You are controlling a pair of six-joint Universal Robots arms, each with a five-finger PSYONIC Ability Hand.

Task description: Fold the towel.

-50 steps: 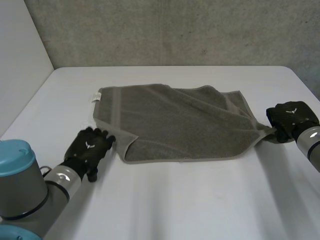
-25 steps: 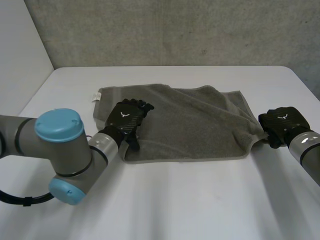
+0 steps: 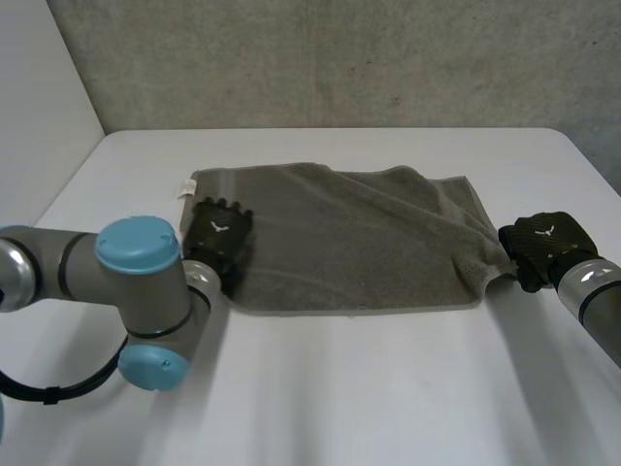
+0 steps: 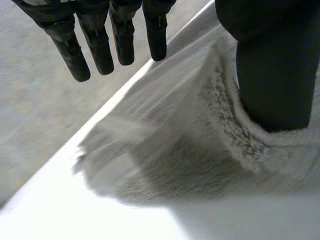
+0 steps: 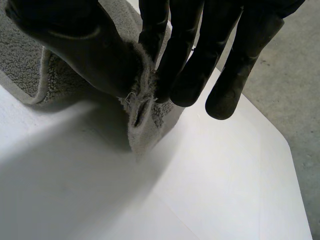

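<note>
A grey-brown towel [image 3: 349,243] lies spread across the middle of the white surface [image 3: 388,388], a little rumpled, with a ridge running from its upper middle down toward the right edge. A small white label [image 3: 181,187] sticks out at its upper-left corner.

In the head view the left hand [image 3: 218,233] sits at the left side of the frame, on the towel's left edge near the lower-left corner. Its grey arm with the light-blue cap [image 3: 136,257] reaches in from the lower left. In the left wrist view its fingers [image 4: 100,40] are straight and spread wide, hanging clear above the cloth. The thumb [image 4: 272,60] presses down into a raised fold of the towel, so the terry rim bulges around its tip. The fingers and thumb are well apart, and nothing is pinched between them.

The right hand [image 3: 541,241] is at the right side of the frame, at the towel's lower-right corner. In the right wrist view its fingertips [image 5: 185,75] and its thumb close narrowly on that corner. The hemmed edge is pinched between them, and a short flap hangs below down to the surface.

A concrete wall [image 3: 340,58] stands behind the surface, along the top of the frame.
</note>
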